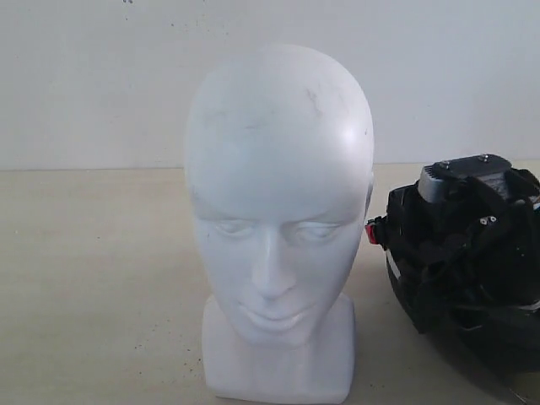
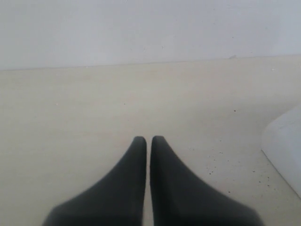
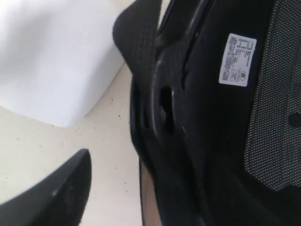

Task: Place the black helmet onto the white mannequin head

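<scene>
The white mannequin head (image 1: 278,211) stands upright in the middle of the table, facing the exterior camera. To its right lies the black helmet (image 1: 456,270), a small red buckle (image 1: 371,232) at its near side. My right arm's wrist (image 1: 464,177) rests over the helmet's top. In the right wrist view the right gripper (image 3: 148,165) is open astride the helmet's rim (image 3: 160,108). One finger (image 3: 70,188) stands outside with bare table between it and the rim; the other is hidden inside. My left gripper (image 2: 148,140) is shut and empty above the table.
The head's blocky neck base (image 3: 56,56) sits close beside the helmet and shows at the edge of the left wrist view (image 2: 284,150). A pale wall (image 1: 84,76) runs behind the beige table (image 1: 84,278). A white label (image 3: 238,59) and mesh lining (image 3: 277,94) show inside the helmet.
</scene>
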Controlling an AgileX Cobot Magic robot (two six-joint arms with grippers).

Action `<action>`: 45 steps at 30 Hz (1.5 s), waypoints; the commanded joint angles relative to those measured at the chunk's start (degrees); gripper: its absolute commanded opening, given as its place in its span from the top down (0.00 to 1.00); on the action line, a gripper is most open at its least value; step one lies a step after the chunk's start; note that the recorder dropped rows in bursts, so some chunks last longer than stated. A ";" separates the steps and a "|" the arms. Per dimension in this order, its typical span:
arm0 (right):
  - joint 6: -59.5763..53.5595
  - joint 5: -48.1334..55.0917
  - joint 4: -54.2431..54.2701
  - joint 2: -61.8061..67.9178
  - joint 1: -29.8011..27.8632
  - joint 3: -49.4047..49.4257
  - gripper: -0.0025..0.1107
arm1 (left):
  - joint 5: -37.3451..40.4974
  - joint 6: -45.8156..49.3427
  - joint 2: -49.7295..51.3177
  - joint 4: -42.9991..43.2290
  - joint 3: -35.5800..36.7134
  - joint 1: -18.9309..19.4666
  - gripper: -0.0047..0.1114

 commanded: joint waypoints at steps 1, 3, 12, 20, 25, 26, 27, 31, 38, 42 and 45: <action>-1.47 -1.56 0.26 1.72 0.01 0.03 0.41 | -0.07 -0.56 -0.18 0.09 0.17 0.19 0.92; -1.47 -2.75 0.26 2.21 0.01 0.03 0.41 | -0.07 -0.56 -0.18 0.09 0.17 0.19 0.92; -0.78 -6.57 0.16 5.86 0.01 0.03 0.41 | -0.07 -0.56 -0.18 0.09 0.17 0.19 0.92; -0.48 -8.27 1.07 8.88 0.01 -0.98 0.41 | -0.07 -0.56 -0.18 0.09 0.17 0.19 0.92; 1.29 -7.79 1.07 10.11 0.01 -3.37 0.41 | -0.07 -0.56 -0.18 0.09 0.17 0.19 0.92; 1.57 -7.60 1.07 10.23 0.01 -3.82 0.41 | -0.07 -0.56 -0.18 0.09 0.17 0.19 0.92; 1.81 -7.16 0.93 10.48 0.01 -4.26 0.41 | -0.07 -0.56 -0.18 0.09 0.17 0.19 0.92; 2.40 -5.82 0.03 11.39 0.01 -4.91 0.41 | -0.07 -0.56 -0.18 0.09 0.17 0.19 0.92; 2.40 -5.41 -0.20 13.12 0.01 -4.91 0.41 | -0.07 -0.56 -0.18 0.09 0.17 0.19 0.92; 2.57 -5.63 -0.29 13.12 0.01 -4.91 0.53 | -0.07 -0.56 -0.18 0.09 0.17 0.19 0.92; 2.57 -5.42 -0.29 13.12 0.01 -4.91 0.66 | -0.07 -0.56 -0.18 0.09 0.17 0.19 0.92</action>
